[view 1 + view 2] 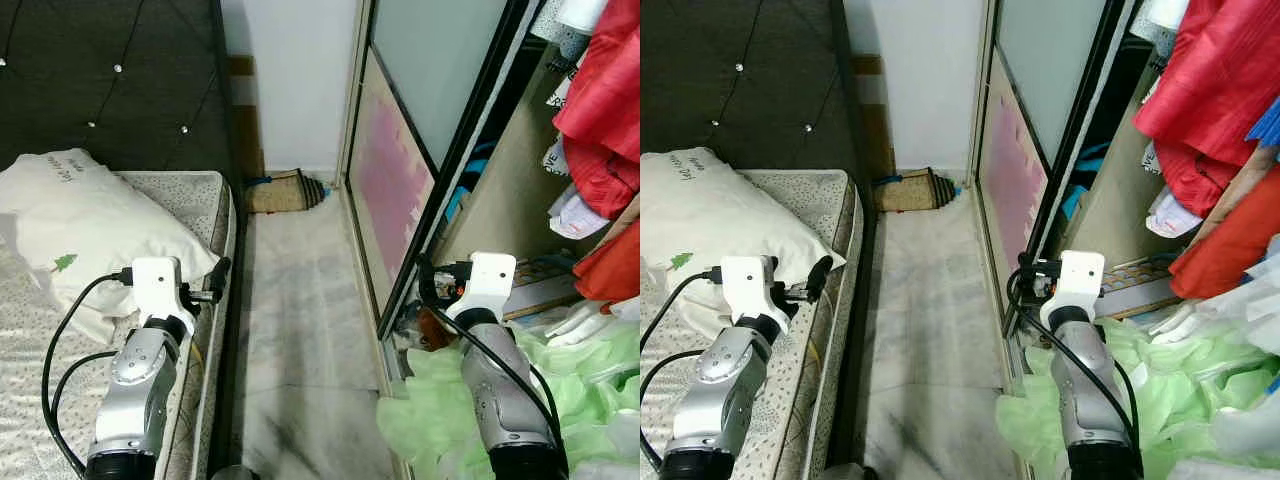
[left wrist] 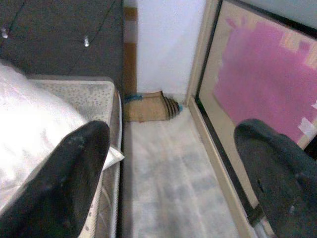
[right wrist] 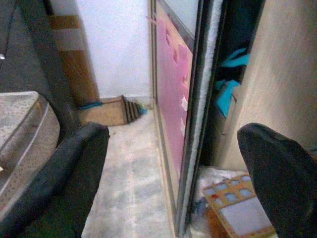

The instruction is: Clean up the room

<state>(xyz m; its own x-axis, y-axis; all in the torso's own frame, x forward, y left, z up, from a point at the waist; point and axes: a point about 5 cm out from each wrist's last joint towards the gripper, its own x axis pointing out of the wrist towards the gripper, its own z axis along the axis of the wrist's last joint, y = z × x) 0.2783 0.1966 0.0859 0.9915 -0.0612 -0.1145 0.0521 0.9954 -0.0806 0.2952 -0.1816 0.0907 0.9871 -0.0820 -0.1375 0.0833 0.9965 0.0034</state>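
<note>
I am holding the left gripper [image 2: 168, 168] with its black fingers [image 2: 74, 173] spread wide and gripping nothing, hovering over the edge of the speckled grey mattress [image 1: 190, 190]. The right gripper [image 3: 173, 168] is likewise spread and empty, reaching toward the open sliding-door wardrobe [image 1: 400, 150] across the aisle from the mattress. A white pillow with a small green tree print [image 1: 90, 215] is lying on the mattress, just beside the left arm. Near the mattress head, a brown woven basket [image 1: 285, 190] is lying tipped against the white wall. Inside the wardrobe, red garments [image 1: 605, 110] are hanging above crumpled pale green fabric.
</note>
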